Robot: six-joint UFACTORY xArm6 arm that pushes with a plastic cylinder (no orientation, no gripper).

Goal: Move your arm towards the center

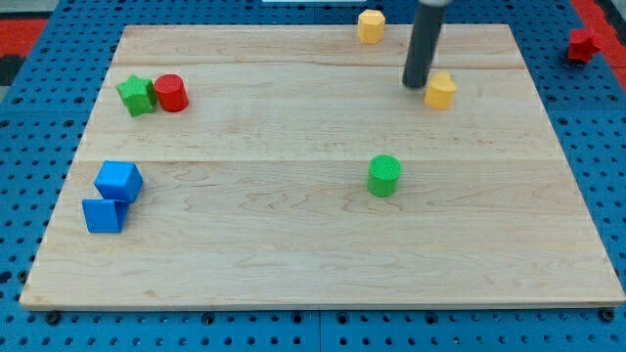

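**Rod tip sitting near the board's far edge, beside a yellow block**

A pale wooden board [313,244] is filling most of the view, resting on a blue pegboard. Taking the board's centre as the clock's middle, with twelve o'clock at the view's top, the nearest things are lying at about eight o'clock: a blue triangular prism and a blue cube, one [103,215] nearer the view's bottom and the other [119,181] touching it just behind.

Just right of centre, at about three o'clock, a green cylinder [384,175] is standing alone.

Farther back, at about ten o'clock, a green star [137,95] and a red cylinder [172,93] are sitting side by side, touching or nearly so.

At about one o'clock, the dark rod is coming down from the view's top, and my tip [418,85] is resting on the board just left of a yellow block [441,90]; whether the two are touching is hard to tell. There is no hand to open or close here, only a bare rod end, so it is pinching nothing.

At twelve o'clock, by the far edge, a second yellow block [371,25] is standing. Off the board, at the view's top right, a red block [585,45] is lying.

The thing to move is the arm itself: stiff, with nothing to grasp. The blocks look light and likely to slide at a nudge, so heading toward six or seven o'clock probably means steering clear of the green cylinder.
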